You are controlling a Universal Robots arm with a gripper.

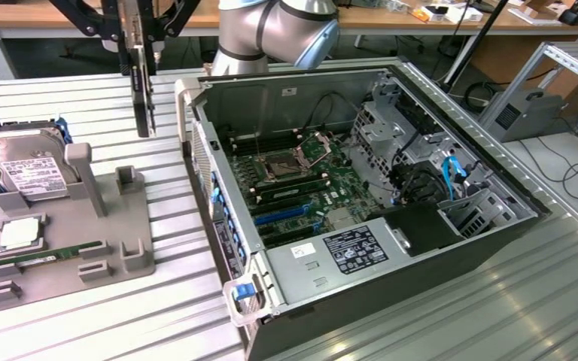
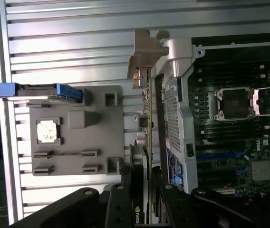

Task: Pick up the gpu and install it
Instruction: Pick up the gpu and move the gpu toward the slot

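- Fingers (image 2: 118, 204) of the black linkage gripper (image 1: 144, 47) are clamped on the gpu (image 1: 145, 98) — a thin dark card hanging edge-on in the air above the ribbed metal table (image 1: 68, 98), between the grey plastic fixture tray (image 1: 118, 218) and the open black-and-silver computer case (image 1: 420, 293).
- Exterior view: the card reads as a narrow dark vertical strip beneath the gripper, with the silver robot arm (image 1: 274, 30) behind the case.
- Wrist view, looking along the card: a silver metal bracket (image 2: 147, 50) at its far end, a brownish edge, and a small green mark near the fingers.
- Counts: one card; on the tray, one silver hard drive with blue rails (image 1: 28, 169), one square silver processor chip (image 1: 20, 235) and one slim green memory stick (image 1: 58, 254).
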